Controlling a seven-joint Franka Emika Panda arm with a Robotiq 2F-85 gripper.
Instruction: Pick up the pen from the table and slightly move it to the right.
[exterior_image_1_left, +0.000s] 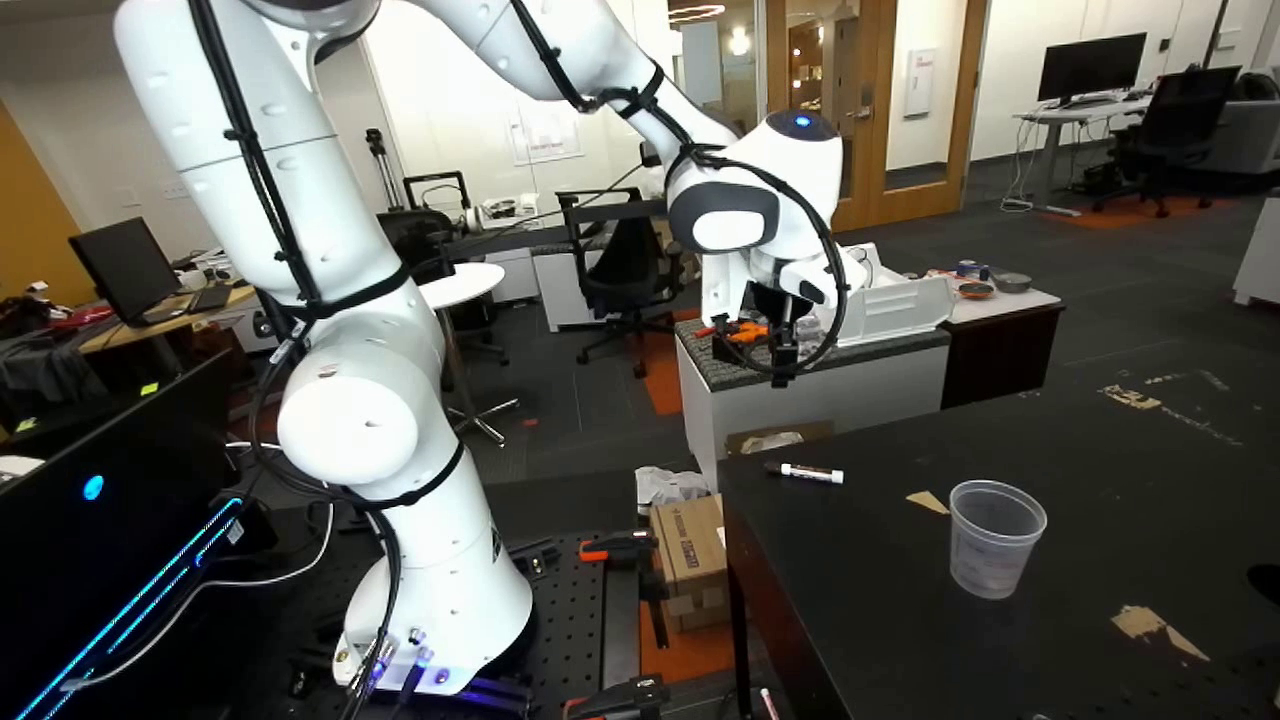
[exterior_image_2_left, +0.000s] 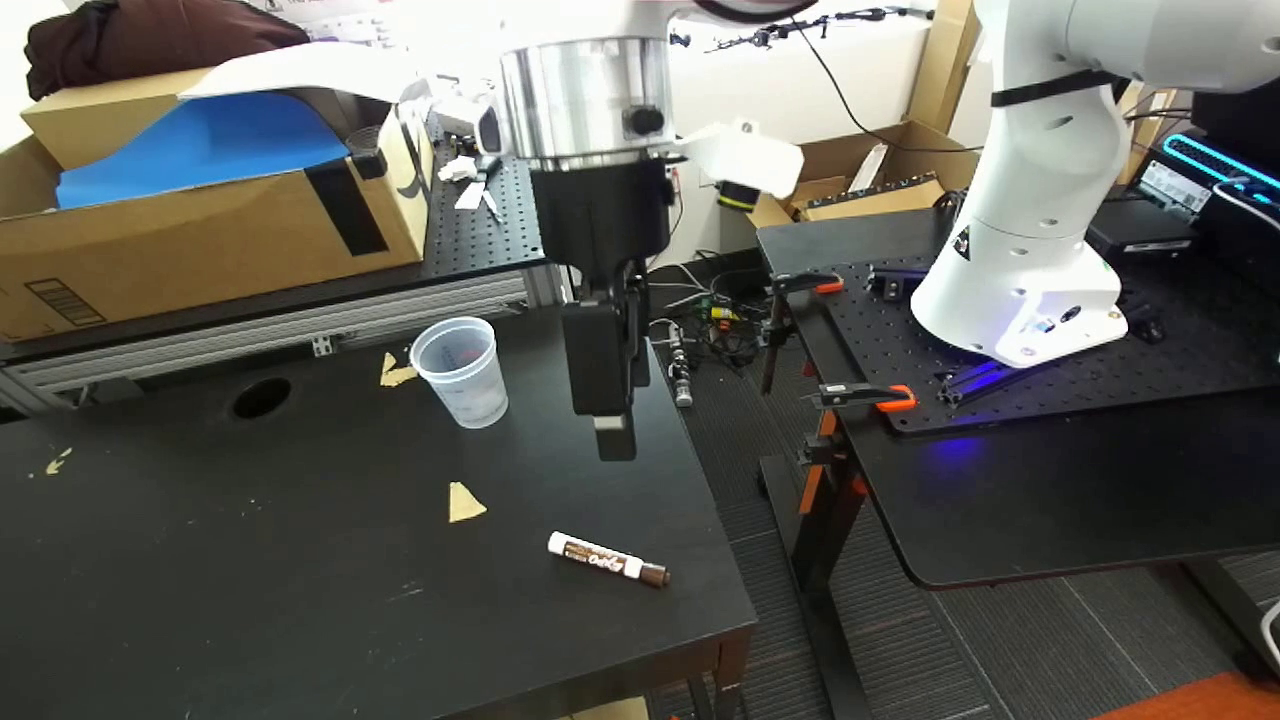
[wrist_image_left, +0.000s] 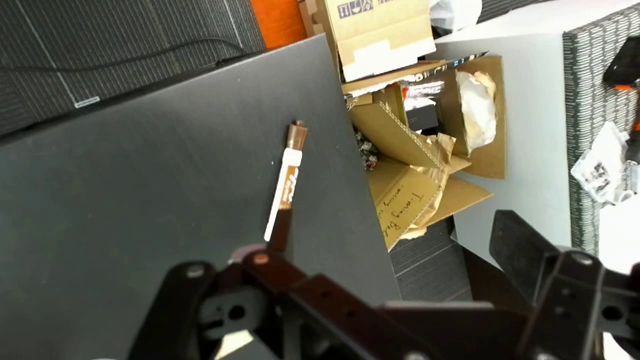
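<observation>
That black tabletop (exterior_image_2_left: 250, 600) has a pen (exterior_image_2_left: 608, 560) lying near one corner and a cup (exterior_image_2_left: 465, 375) standing upright, a tan scrap (exterior_image_2_left: 464, 504) between the two, another scrap (exterior_image_2_left: 398, 376) near the cup, and a round hole (exterior_image_2_left: 262, 398) farther along.

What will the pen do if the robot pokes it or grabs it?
The pen looks round and lies flat on the smooth-looking table, so a poke would probably make it roll. It's slim, so it's likely light. It looks straight and hard, so it probably won't bend.
</observation>
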